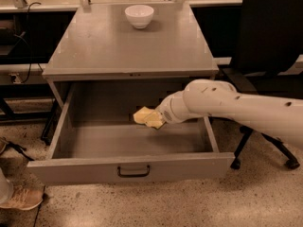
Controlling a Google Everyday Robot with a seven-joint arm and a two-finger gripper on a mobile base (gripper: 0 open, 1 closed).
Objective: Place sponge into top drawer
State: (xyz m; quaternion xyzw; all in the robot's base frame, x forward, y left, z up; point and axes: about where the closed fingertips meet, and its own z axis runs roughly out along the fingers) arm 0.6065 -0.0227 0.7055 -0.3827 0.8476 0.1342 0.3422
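Inside the open top drawer [94,167], the end effector [159,121] gripped the sponge [145,116], seemingly light and squashy, by its 3 o'clock edge.

My arm [246,107] reaches in from the right, with the forearm rising slightly to the left and the wrist [173,109] bent low. My gripper [159,120] is at its left end, inside the open top drawer [80,170] toward the back. My jaws are clamped on the sponge [146,116] and are mostly hidden behind it.
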